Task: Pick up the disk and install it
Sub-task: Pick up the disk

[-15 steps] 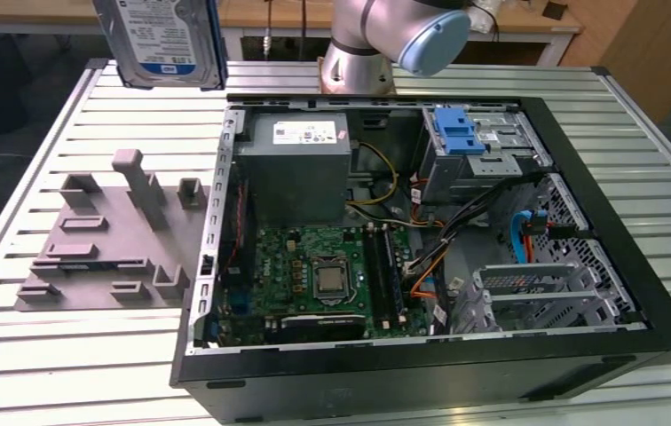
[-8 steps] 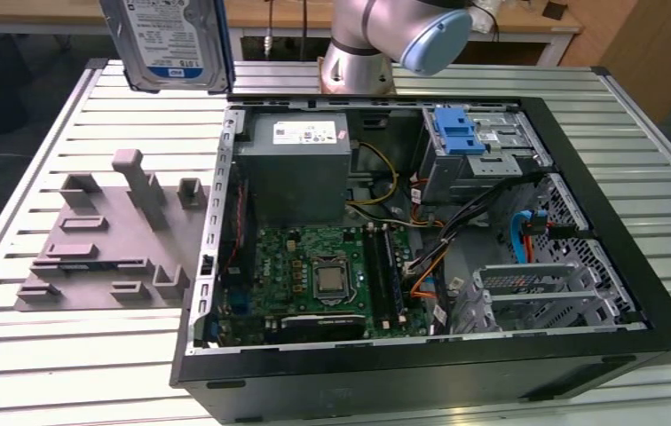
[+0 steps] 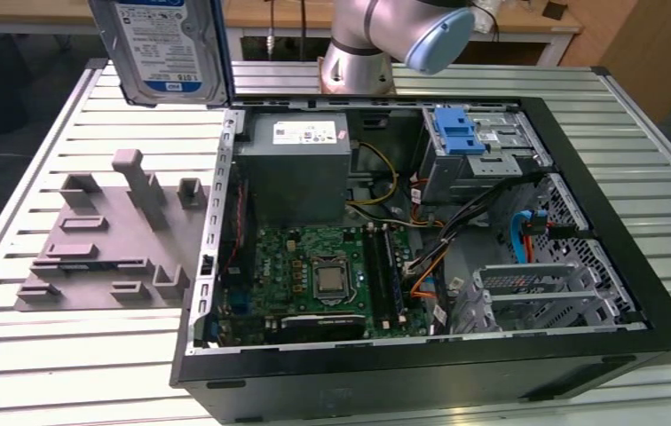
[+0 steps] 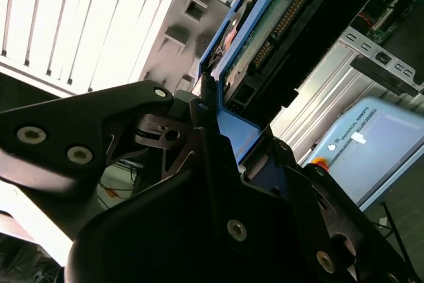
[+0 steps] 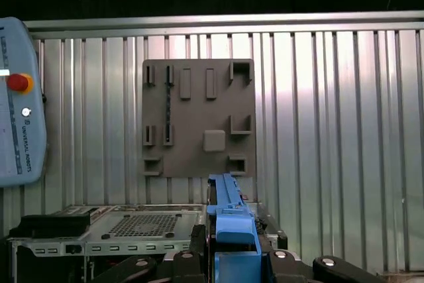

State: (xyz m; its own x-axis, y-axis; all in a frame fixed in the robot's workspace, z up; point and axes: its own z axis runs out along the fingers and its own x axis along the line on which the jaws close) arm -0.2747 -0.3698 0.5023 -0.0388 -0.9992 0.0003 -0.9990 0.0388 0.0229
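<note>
Disk [image 3: 164, 49] is aloft at the top of the exterior view, toward that view's left. It stands near upright, with its white-and-blue label side to the camera and its lower edge well above the slatted metal table [image 3: 27, 355]. It hangs over the strip between the grey fixture plate [image 3: 111, 240] and the open computer case [image 3: 430, 373]. In the second wrist view the gripper [image 4: 232, 127] is clamped on the disk. Its black fingers [image 4: 209, 157] are pressed onto the blue carrier bracket at one end, and the drive's green circuit-board face and connector row run on beyond them. In the first wrist view the blue bracket shows edge-on, rising from between the gripper's two sides, with the fixture plate flat on the table past it. The case lies on its side with the panel off. Inside are the grey power supply [image 3: 300, 169], the green motherboard [image 3: 311, 275], and a drive cage with a blue latch [image 3: 466, 133] toward the exterior view's right. The robot arm [image 3: 395, 35], silver with a blue cap, stands behind the case. A pale-blue teach pendant [image 4: 377, 144] with a red button shows in both wrist views.
</note>
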